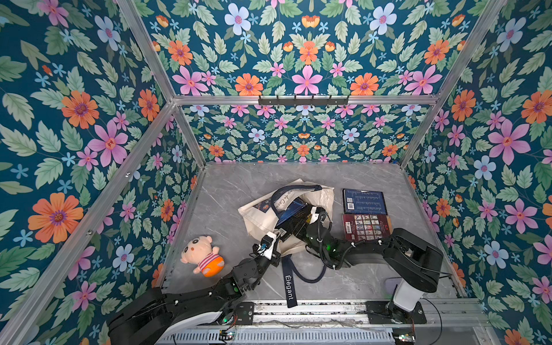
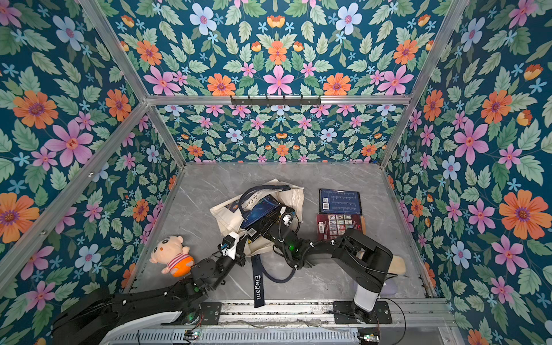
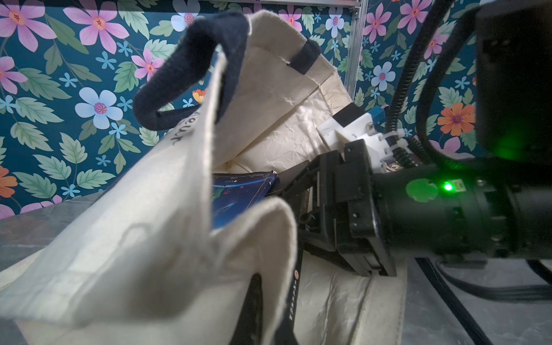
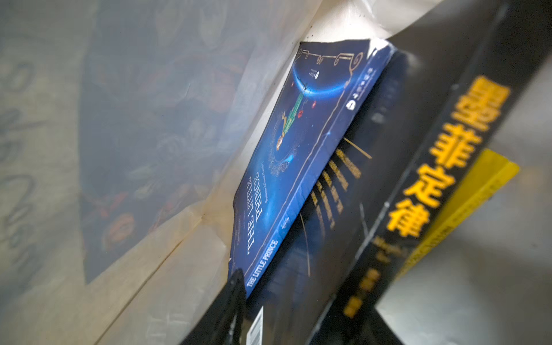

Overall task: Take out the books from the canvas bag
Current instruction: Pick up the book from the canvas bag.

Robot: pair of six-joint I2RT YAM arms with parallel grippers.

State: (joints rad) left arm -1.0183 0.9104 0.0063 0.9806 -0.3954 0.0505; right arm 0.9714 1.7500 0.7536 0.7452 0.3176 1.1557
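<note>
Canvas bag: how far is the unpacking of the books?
Done: a dark blue book and a red book lie on the table beside the canvas bag. In hand: left gripper pinches its rim; right gripper reaches inside. Left: Little Prince book, black book, yellow book inside.

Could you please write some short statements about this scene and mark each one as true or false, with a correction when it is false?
1. Two books lie on the table outside the canvas bag. True: a dark blue book and a dark red book.
2. The plush doll sits inside the bag. False: it lies on the table, apart from the bag.
3. A blue book titled The Little Prince is inside the bag. True.
4. The left tool is open and far from the bag. False: it is shut on the bag's rim.
5. The right tool hovers over the plush doll. False: it reaches into the bag's mouth, next to the blue book.
</note>
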